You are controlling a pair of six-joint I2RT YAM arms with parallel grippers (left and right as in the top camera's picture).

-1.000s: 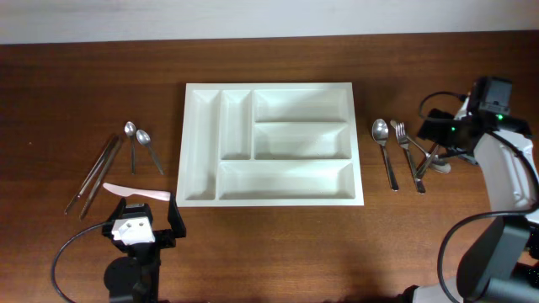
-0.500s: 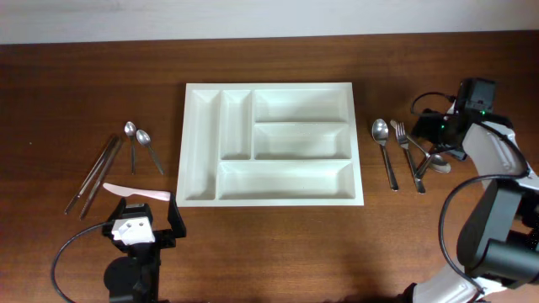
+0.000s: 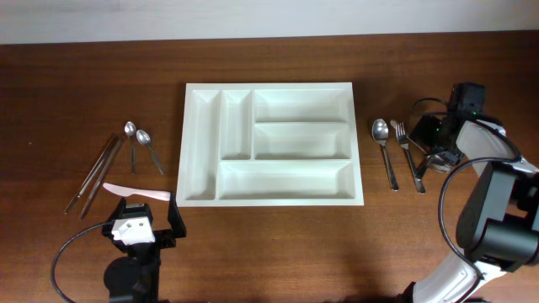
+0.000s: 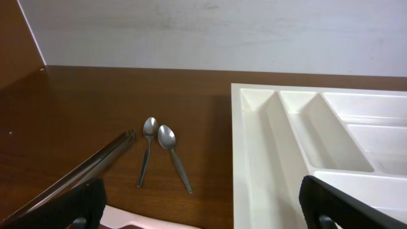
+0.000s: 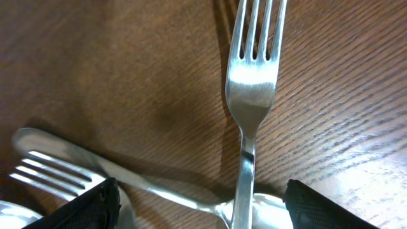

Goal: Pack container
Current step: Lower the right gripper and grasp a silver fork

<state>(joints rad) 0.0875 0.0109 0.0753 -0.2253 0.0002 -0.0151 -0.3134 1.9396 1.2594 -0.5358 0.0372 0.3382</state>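
Note:
The container point(image 3: 269, 86) is a white compartment tray lying in the middle of the table, with nothing in its compartments; its left rim point(image 4: 240, 159) shows in the left wrist view. My right gripper point(image 3: 434, 151) hangs low over a small pile of cutlery right of the tray. Its jaws are open point(image 5: 206, 210) and straddle a fork point(image 5: 251, 83) whose handle crosses a spoon point(image 5: 270, 205). The fingers touch neither. My left gripper point(image 3: 140, 225) stands open point(image 4: 203, 213) near the front left, with nothing between its fingers.
A large spoon point(image 3: 383, 139) and a fork point(image 3: 406, 143) lie right of the tray. A second fork point(image 5: 51, 173) lies by my right gripper's left finger. Left of the tray are two small spoons point(image 3: 141, 141), long metal sticks point(image 3: 93, 172) and a pale plastic knife point(image 3: 135, 193).
My right gripper has moved left and down onto the cutlery pile, and its jaws have narrowed a little. The left arm has not moved.

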